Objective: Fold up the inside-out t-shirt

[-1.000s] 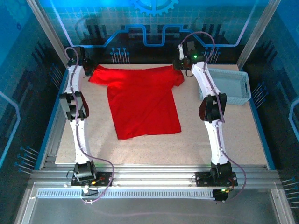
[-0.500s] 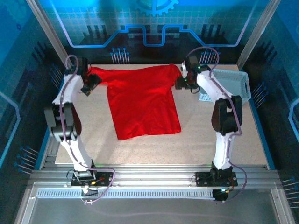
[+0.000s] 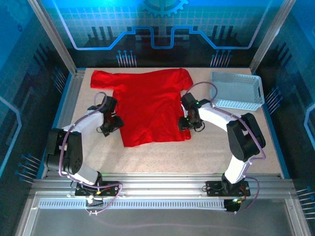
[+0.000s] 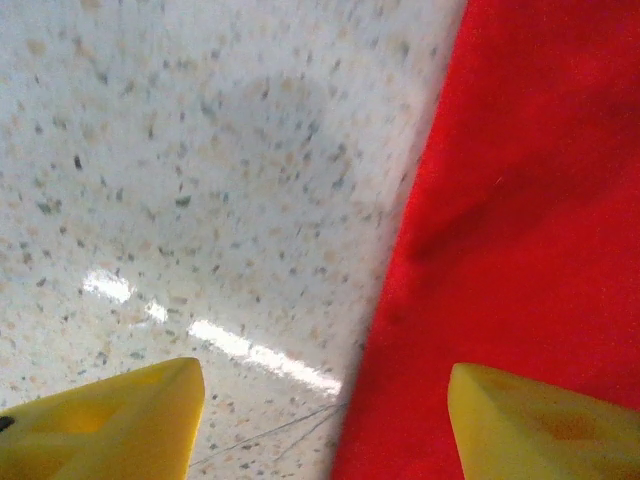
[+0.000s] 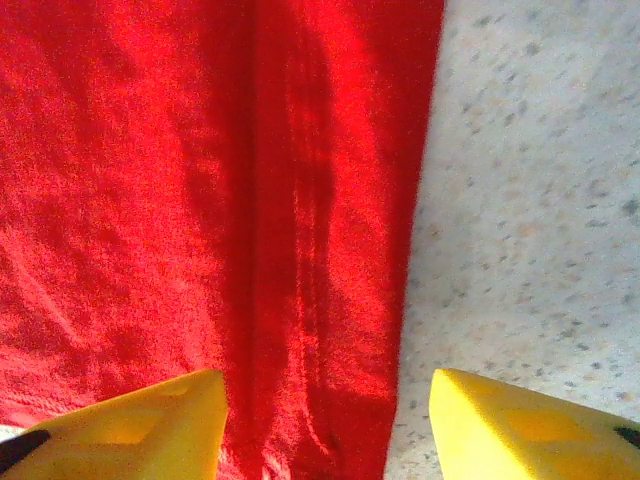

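Note:
The inside-out t-shirt lies spread flat on the speckled table, neck and sleeves toward the far side, hem toward me. My left gripper hangs low at the left side edge of its body. In the left wrist view the left gripper is open, one yellow fingertip over bare table and the other over the red t-shirt. My right gripper hangs at the right side edge. Seen from the right wrist, the right gripper is open, straddling the t-shirt edge, holding nothing.
A white mesh basket stands at the far right of the table, just beyond the right arm's elbow. Bare tabletop runs between the hem and the near edge. A metal frame rims the table.
Both arms have drawn back from the far sleeves to the lower sides of the shirt. The sleeves still lie flat.

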### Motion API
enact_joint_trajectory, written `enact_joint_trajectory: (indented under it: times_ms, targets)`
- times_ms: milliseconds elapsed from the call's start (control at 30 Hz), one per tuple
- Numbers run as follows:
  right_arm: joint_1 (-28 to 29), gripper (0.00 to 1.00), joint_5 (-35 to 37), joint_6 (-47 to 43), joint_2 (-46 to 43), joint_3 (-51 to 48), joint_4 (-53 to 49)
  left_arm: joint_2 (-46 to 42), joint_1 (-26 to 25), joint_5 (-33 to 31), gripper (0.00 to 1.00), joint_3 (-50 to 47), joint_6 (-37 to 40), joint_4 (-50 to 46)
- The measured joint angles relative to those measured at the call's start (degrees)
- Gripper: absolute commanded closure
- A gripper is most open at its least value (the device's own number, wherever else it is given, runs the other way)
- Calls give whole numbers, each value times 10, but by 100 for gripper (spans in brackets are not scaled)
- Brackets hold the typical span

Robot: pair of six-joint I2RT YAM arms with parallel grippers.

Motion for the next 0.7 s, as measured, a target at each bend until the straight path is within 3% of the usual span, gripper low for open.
enact_joint_trajectory:
  times_ms: [400,500,700]
  targets:
    - [31,89,42,48,23,-21,9,14,-10,-4,72,-25,0,37]
    - [28,94,61,59,21,-32,10,16,-10,-9,74,-25,3,38]
    - [1,99,75,70,-23,-80,15,-8,-18,-34,64,-25,17,30]
